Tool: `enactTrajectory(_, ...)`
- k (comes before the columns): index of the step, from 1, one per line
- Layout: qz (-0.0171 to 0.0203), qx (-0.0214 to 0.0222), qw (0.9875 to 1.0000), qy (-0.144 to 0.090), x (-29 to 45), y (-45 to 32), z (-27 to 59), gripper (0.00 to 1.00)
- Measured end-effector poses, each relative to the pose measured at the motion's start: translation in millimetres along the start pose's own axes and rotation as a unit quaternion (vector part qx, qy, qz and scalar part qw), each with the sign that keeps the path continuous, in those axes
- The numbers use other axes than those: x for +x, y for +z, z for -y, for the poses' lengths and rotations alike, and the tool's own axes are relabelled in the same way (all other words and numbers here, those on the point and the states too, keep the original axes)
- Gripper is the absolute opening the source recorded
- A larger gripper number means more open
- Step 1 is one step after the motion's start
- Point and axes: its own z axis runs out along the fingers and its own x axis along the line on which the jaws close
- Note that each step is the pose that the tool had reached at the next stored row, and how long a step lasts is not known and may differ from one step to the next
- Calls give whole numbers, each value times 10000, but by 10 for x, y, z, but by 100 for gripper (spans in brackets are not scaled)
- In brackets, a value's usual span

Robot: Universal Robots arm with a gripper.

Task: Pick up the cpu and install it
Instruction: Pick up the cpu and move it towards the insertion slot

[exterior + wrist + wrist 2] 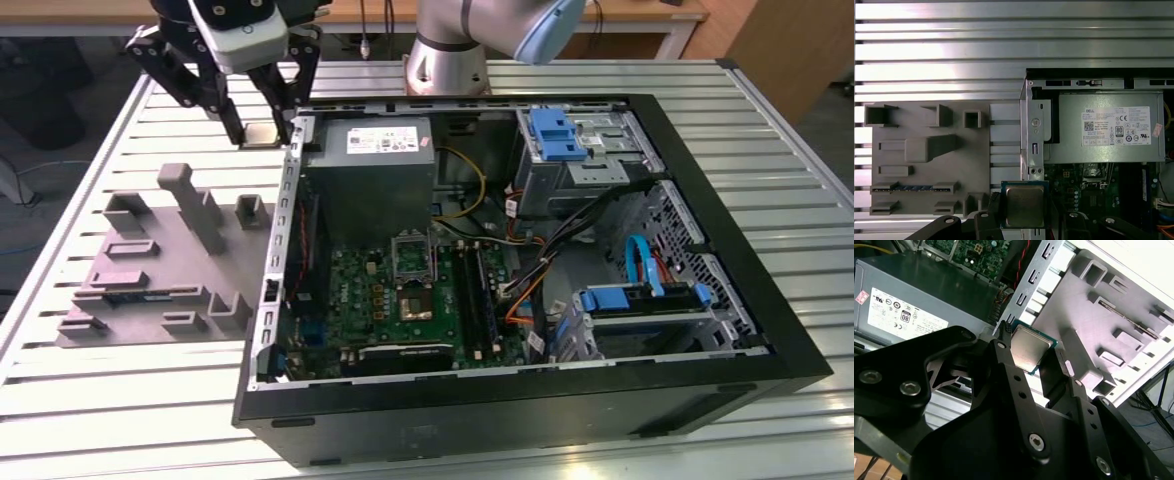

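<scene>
The cpu (260, 135) is a small silvery square chip with a thin greenish rim. My gripper (262, 133) is shut on it, one black finger on each side. It hangs in the air above the slatted table, just outside the PC case's (747, 240) back corner on the exterior view's left. In the second wrist view the cpu (1029, 351) sits between the fingertips (1002, 342) of the gripper (1030, 349). The first wrist view shows the cpu (1024, 205) face up in the gripper (1024, 212). The metal-framed socket (416, 302) lies on the green motherboard inside the case, its frame lifted.
A grey moulded fixture (160, 270) with slots and upright posts lies on the table to the exterior view's left of the case. The grey power supply (376, 150) with a white label fills the case's back corner. Cables and blue drive brackets (641, 295) crowd the exterior view's right side.
</scene>
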Motion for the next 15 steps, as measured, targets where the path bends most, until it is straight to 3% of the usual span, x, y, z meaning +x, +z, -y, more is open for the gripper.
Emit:
enactTrajectory(9, 0, 0, 10000, 0, -131, 2, -5, 47)
enactTrajectory(15, 0, 1, 10000, 0, -140, 1, 38, 47)
